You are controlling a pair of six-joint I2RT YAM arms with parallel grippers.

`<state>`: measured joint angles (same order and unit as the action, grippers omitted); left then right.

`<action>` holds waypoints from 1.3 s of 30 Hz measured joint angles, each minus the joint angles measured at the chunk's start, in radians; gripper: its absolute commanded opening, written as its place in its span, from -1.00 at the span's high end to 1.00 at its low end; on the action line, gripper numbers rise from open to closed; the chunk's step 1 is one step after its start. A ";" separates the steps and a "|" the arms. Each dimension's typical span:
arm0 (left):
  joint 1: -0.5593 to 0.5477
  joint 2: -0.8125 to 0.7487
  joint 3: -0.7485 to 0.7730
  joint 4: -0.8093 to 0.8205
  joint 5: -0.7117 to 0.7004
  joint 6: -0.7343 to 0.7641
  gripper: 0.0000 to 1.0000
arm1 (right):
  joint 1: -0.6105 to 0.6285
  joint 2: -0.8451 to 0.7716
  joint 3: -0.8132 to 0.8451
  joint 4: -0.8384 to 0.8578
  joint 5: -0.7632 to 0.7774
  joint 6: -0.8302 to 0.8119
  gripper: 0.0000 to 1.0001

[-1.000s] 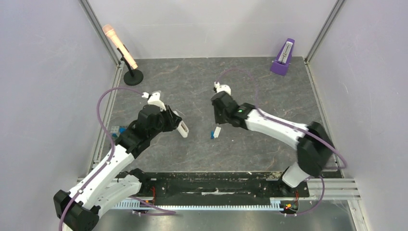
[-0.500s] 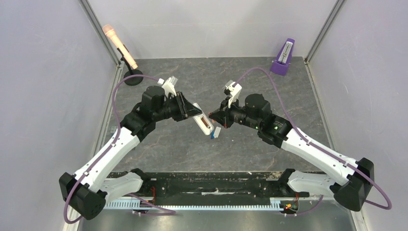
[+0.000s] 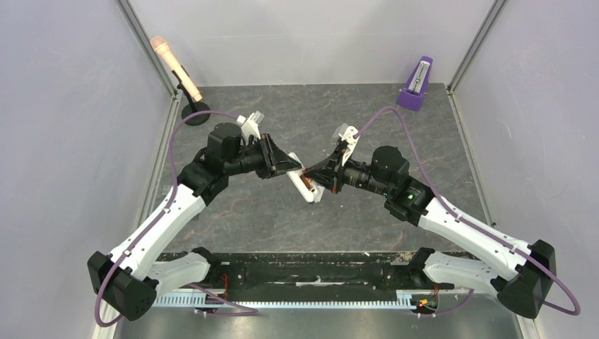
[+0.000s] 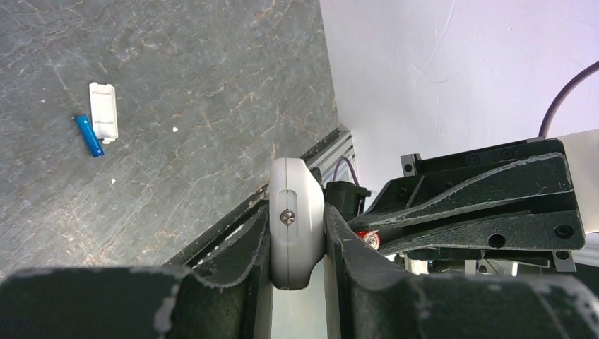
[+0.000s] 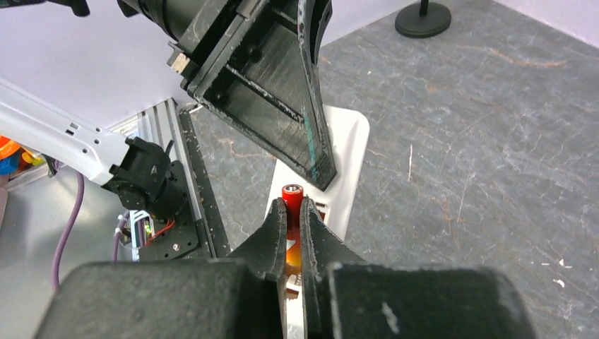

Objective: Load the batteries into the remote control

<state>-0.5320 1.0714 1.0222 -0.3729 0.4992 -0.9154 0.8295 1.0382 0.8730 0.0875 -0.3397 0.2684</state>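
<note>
My left gripper (image 3: 288,167) is shut on the white remote control (image 3: 309,186) and holds it tilted above the middle of the table. In the left wrist view the remote control (image 4: 297,212) sits edge-on between the jaws of the left gripper (image 4: 297,236). My right gripper (image 5: 290,220) is shut on the red-orange battery (image 5: 292,201), whose tip points at the remote control's (image 5: 349,145) open back. The two grippers meet tip to tip, with the right gripper (image 3: 311,173) just right of the remote. The blue battery (image 4: 89,135) lies on the table.
A white battery cover (image 4: 104,111) lies beside the blue battery. A microphone on a stand (image 3: 178,70) is at the back left and a purple metronome (image 3: 417,85) at the back right. A black rail (image 3: 311,272) runs along the near edge.
The left arm has swung in toward the middle. The left gripper turned the remote toward the right gripper, which brought the red-orange battery up to the remote's back.
</note>
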 measured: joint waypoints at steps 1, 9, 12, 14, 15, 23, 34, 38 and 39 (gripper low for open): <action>0.001 0.000 0.000 0.000 0.003 -0.001 0.96 | 0.001 0.000 -0.002 0.014 0.000 0.000 1.00; 0.017 -0.001 -0.001 -0.005 0.038 -0.075 0.96 | 0.023 -0.006 -0.072 0.099 0.005 0.000 1.00; 0.026 -0.001 -0.018 0.005 0.057 -0.112 0.96 | 0.026 -0.019 -0.109 0.142 0.016 0.000 1.00; 0.029 -0.001 -0.025 0.008 0.064 -0.132 0.96 | 0.028 -0.025 -0.124 0.157 0.023 0.000 1.00; 0.030 -0.001 -0.026 0.007 0.064 -0.135 0.96 | 0.029 -0.026 -0.130 0.166 0.026 0.000 1.00; 0.041 -0.001 -0.027 0.000 0.072 -0.138 0.96 | 0.033 -0.026 -0.142 0.187 0.033 -0.019 0.97; 0.055 0.007 -0.027 -0.059 0.061 -0.135 0.96 | 0.039 0.005 -0.139 0.163 0.023 -0.038 0.70; 0.059 0.013 -0.026 -0.068 0.056 -0.132 0.96 | 0.039 0.019 -0.129 0.150 0.031 -0.033 0.62; 0.060 0.013 -0.026 -0.068 0.055 -0.131 0.96 | 0.039 0.023 -0.126 0.146 0.033 -0.032 0.60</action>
<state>-0.4721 1.0847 0.9958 -0.4412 0.5545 -1.0466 0.8688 1.0611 0.7475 0.2333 -0.3069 0.2359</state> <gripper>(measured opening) 0.310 0.165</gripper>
